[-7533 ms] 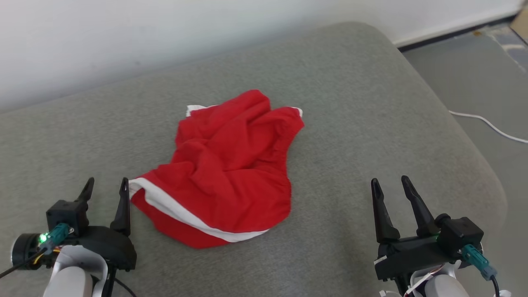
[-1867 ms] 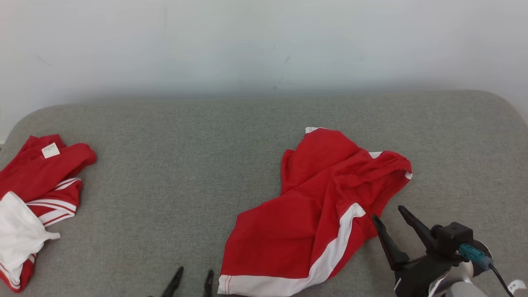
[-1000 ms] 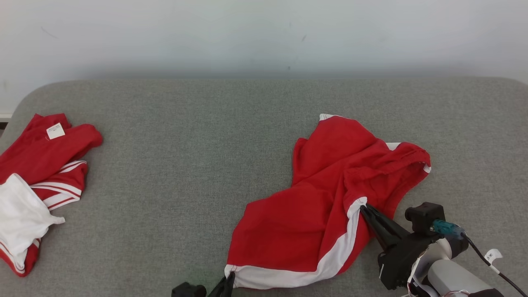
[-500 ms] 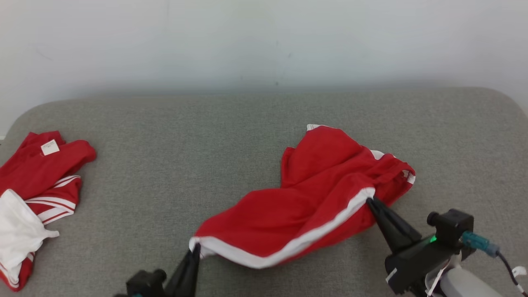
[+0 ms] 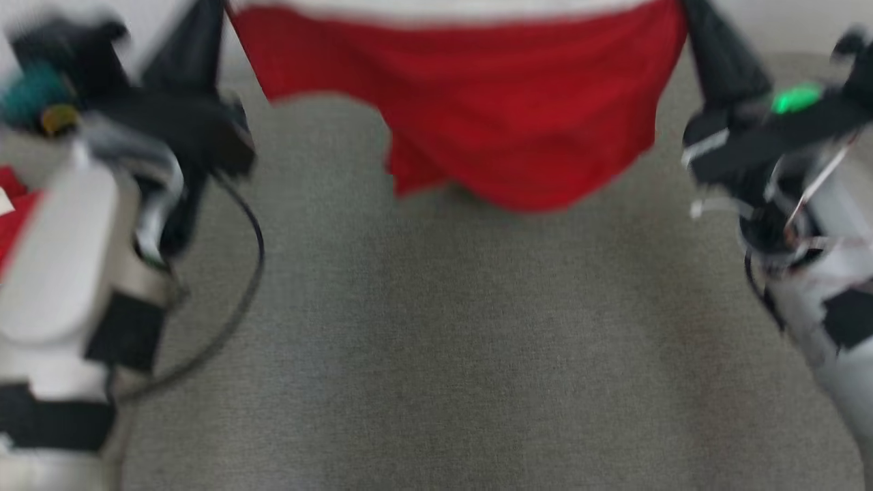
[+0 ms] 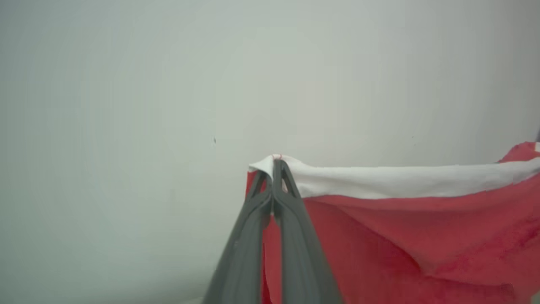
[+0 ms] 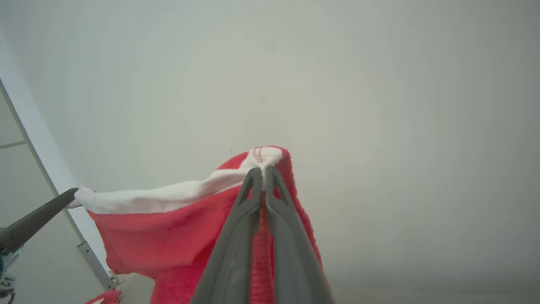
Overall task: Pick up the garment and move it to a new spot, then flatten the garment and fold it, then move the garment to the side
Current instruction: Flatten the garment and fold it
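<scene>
1. Left gripper (image 6: 274, 166): the two dark fingers are pressed together with no gap. The tips pinch one corner of the garment's white band (image 6: 400, 181).
2. Right gripper (image 7: 262, 173): it is clamped the same way. It bites the other end of that band, where the cloth bunches into a small knob above the tips.
3. Between the two, the band runs almost straight and looks fairly taut. In the right wrist view the left arm's finger shows at the far end of it.
4. The garment (image 5: 477, 102) is red and held up in the air in front of the robot. It hangs like a curtain from the band down toward the grey cushion (image 5: 436, 341). The head view is blurred, so I cannot tell whether the lowest fold touches the cushion or hangs just above it.
5. Key relation: the garment's long axis runs side to side across the robot's front, from gripper to gripper. The loose body falls below and beyond the fingertips. Neither arm is nearer, since each holds one corner.
6. Judgement: this is the lift and fast swing to shake the garment out. To lay the garment flat, both arms should probably travel together and keep their spacing (slack in the band would let the middle sag and crumple first).
7. Further out, a scrap of other red clothing (image 5: 10, 204) lies at the left edge of the cushion, well apart from the held piece. A pale wall (image 6: 126, 84) stands behind.
</scene>
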